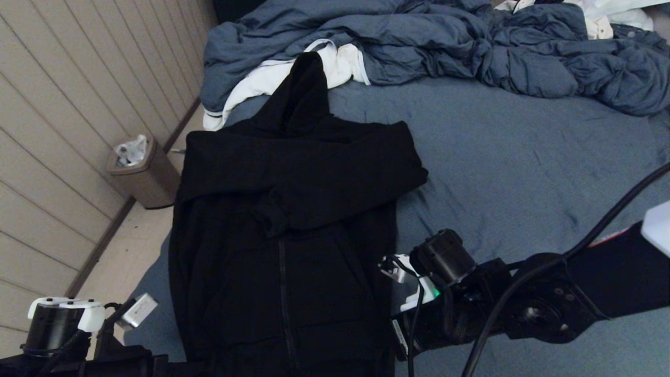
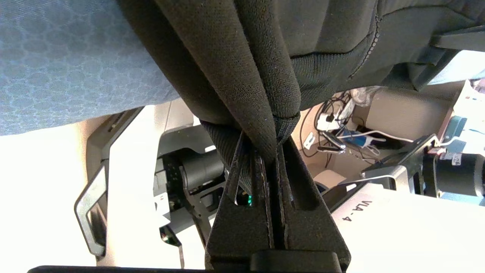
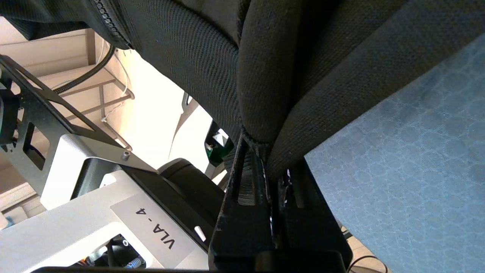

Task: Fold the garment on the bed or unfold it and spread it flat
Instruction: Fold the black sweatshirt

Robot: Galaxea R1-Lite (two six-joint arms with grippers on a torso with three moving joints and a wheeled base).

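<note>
The black hooded garment [image 1: 282, 220] lies zipper-up on the slate-blue bed [image 1: 523, 157], hood toward the far side, both sleeves folded across the chest. Its hem hangs over the near edge. In the left wrist view my left gripper [image 2: 269, 146] is shut on the ribbed hem of the garment [image 2: 242, 57]. My right gripper [image 3: 265, 159] is likewise shut on the hem of the garment [image 3: 265, 76], with the bed sheet [image 3: 409, 159] beside it. In the head view both sets of fingers are hidden at the bottom edge; the right arm [image 1: 471, 298] reaches in from the right.
A crumpled blue-grey duvet [image 1: 419, 42] fills the far side of the bed, with a white cloth [image 1: 272, 78] under the hood. A bin [image 1: 144, 173] stands on the floor by the panelled wall at left. Open sheet lies right of the garment.
</note>
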